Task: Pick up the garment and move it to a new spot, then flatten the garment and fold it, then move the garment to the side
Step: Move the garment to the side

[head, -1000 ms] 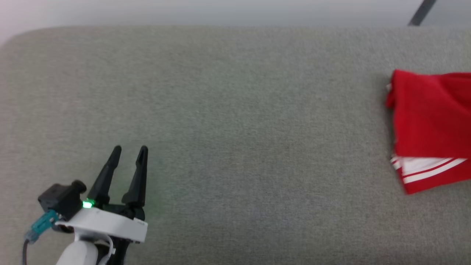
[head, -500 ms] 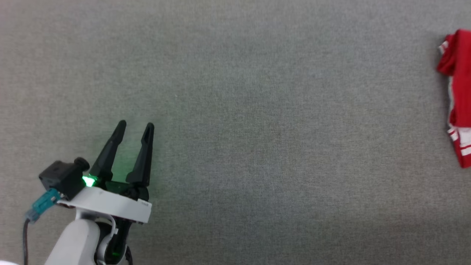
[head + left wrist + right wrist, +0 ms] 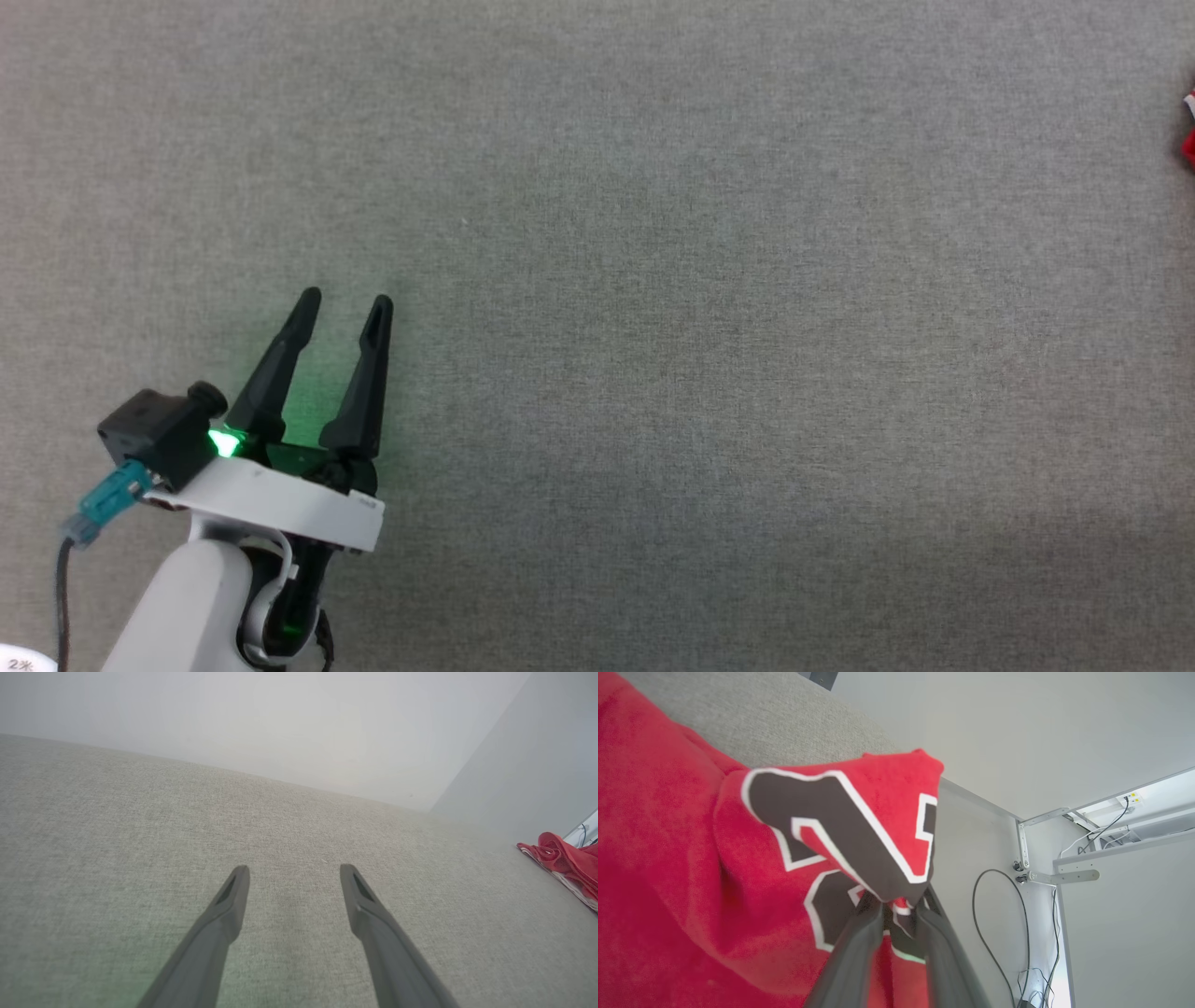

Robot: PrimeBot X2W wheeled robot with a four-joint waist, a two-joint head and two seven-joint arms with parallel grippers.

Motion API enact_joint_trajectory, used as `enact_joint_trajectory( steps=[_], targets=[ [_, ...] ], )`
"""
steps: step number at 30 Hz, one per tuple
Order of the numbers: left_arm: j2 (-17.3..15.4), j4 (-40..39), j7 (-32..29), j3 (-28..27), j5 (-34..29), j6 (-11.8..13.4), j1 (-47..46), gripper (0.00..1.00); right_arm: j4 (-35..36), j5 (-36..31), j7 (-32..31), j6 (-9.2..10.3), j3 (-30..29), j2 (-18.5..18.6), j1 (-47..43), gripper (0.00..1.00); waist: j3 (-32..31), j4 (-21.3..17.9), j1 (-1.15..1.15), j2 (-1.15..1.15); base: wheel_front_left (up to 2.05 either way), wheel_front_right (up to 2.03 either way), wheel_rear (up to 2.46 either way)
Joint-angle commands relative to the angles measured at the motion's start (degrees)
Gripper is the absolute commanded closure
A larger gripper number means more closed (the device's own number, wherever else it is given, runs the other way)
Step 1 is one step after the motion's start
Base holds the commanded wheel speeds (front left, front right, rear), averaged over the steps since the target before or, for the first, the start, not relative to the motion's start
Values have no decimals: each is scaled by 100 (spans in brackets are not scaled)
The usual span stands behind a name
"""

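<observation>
The garment [image 3: 668, 858], red with a black white-outlined number print, lies on the grey cushion in the right wrist view. A peaked fold of it is pinched between the two dark fingers of my right gripper [image 3: 900, 905], whose tips are buried in the cloth. In the head view just a red sliver of the garment [image 3: 1189, 140] shows at the far right edge. It also sits as a crumpled red heap [image 3: 560, 861] at the right of the left wrist view. My left gripper [image 3: 345, 301] hovers open and empty over bare cushion at the lower left, far from the garment; its fingers [image 3: 224, 914] are spread wide.
The grey fabric cushion [image 3: 653, 327] stretches wide between my left gripper and the garment. Past its far edge in the right wrist view are a pale wall, a metal bracket [image 3: 1059, 876] and a looping black cable [image 3: 994, 914].
The head camera has swung down and left, so the cushion's far edge is gone and the garment has slid almost out at the right. The left gripper stays open.
</observation>
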State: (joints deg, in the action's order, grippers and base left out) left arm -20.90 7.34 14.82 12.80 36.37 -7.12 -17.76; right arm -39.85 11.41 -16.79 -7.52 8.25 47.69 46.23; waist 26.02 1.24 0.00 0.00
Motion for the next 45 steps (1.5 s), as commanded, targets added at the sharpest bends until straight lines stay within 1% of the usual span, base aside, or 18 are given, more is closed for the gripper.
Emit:
enact_joint_trajectory(
  steps=[1,2,3,12,20,25,31,39,45],
  targets=[
    [-8,9,11,-5,32,-19,-55,0,-38,-81,72,6,-61,-53,58,52,-25,8,0,0,0,0,0],
    [-10,16,12,-10,31,-10,-44,0,-77,-129,131,6,-88,-112,74,17,-46,8,0,0,0,0,0],
    [-12,17,13,-22,36,1,-26,0,-131,-186,168,6,-148,-169,95,0,-72,-1,0,0,0,0,0],
    [-61,51,18,-123,87,63,198,0,-424,-509,399,6,-530,-620,45,0,-471,-79,0,0,0,0,0],
    [-134,34,25,-257,125,146,560,0,-291,-544,965,7,-754,-1125,-356,0,-1060,-160,0,0,0,0,0],
    [-182,17,28,-366,152,197,866,0,41,-499,1444,6,-782,-1534,-792,0,-1452,-225,0,0,0,0,0],
    [-195,4,33,-547,196,268,1288,0,620,-373,1989,6,-773,-2026,-1481,0,-1942,-293,0,0,0,0,0],
    [-205,-149,32,-919,141,399,1894,0,1199,-121,2678,6,-620,-2437,-2360,0,-2424,-347,0,0,0,0,0],
    [-124,-283,33,-1251,50,411,2314,0,1569,17,2942,6,-546,-2704,-2969,0,-2660,-311,0,0,0,0,0]
  ],
)
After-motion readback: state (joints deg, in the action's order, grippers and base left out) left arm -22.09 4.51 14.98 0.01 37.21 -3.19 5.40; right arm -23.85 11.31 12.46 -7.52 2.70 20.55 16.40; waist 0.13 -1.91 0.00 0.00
